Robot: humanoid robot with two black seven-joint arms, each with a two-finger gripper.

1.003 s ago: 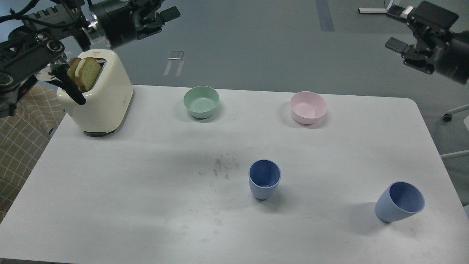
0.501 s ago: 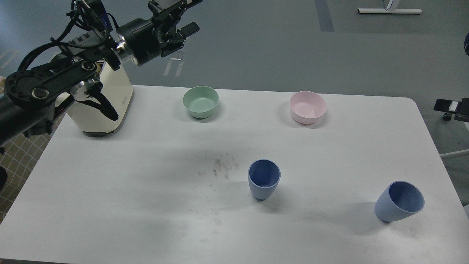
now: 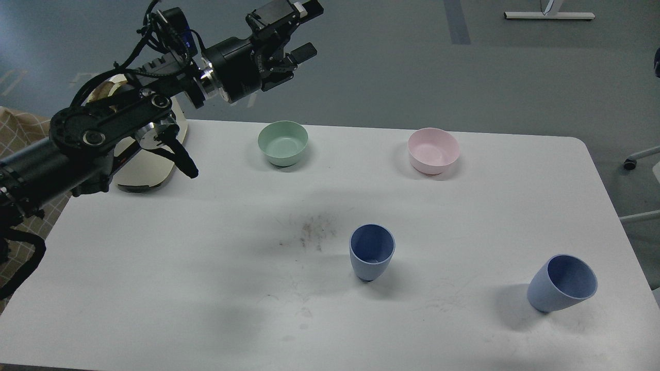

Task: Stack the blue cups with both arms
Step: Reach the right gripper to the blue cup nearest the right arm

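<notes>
Two blue cups stand apart on the white table (image 3: 154, 288). One blue cup (image 3: 372, 252) is upright near the middle. The other blue cup (image 3: 563, 283) stands near the front right, appearing tilted with its mouth facing right. My left arm reaches in from the left, above the back of the table. Its gripper (image 3: 307, 28) is open and empty, high above and behind the mint-green bowl, far from both cups. My right gripper is out of view.
A mint-green bowl (image 3: 283, 142) and a pink bowl (image 3: 433, 150) stand at the back of the table. A cream toaster (image 3: 149, 170) at the back left is mostly hidden by my left arm. A patch of crumbs (image 3: 312, 232) lies left of the middle cup.
My left arm has swung right and forward, covering the toaster, with its gripper now past the mint-green bowl. My right gripper has left the view at the right. The cups have not moved.
</notes>
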